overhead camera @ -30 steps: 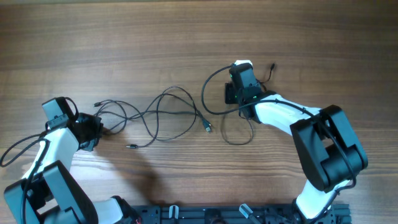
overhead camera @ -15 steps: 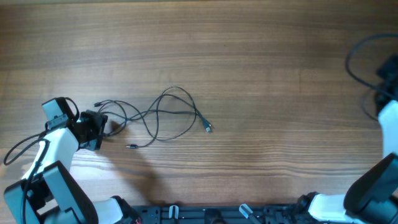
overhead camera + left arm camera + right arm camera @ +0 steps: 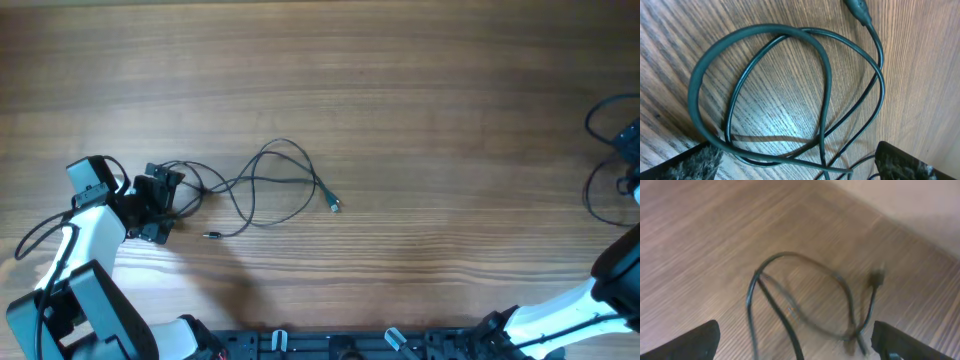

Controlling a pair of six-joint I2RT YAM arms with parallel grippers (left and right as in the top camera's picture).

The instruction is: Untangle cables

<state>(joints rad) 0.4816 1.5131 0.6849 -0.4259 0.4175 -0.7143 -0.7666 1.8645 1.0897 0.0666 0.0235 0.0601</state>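
A: Two cables, now well apart. Since a second ago the right arm swung from the middle of the bench (image 3: 400, 80) to the far right edge, and the second cable (image 3: 588, 195) went with it.
B: And the right gripper (image 3: 796, 325)?
A: Jaws spread wide. Second cable lies blurred on the wood ahead, its plug (image 3: 877, 276) to the right. Touching or not, cannot tell.
B: Left side?
A: The left gripper (image 3: 797, 149) nudged right onto the left end of the looped cable (image 3: 280, 181); arm bent low at the left edge. Jaws released, loops between the fingers (image 3: 690, 162). Its metal plug (image 3: 334, 206) hasn't moved.
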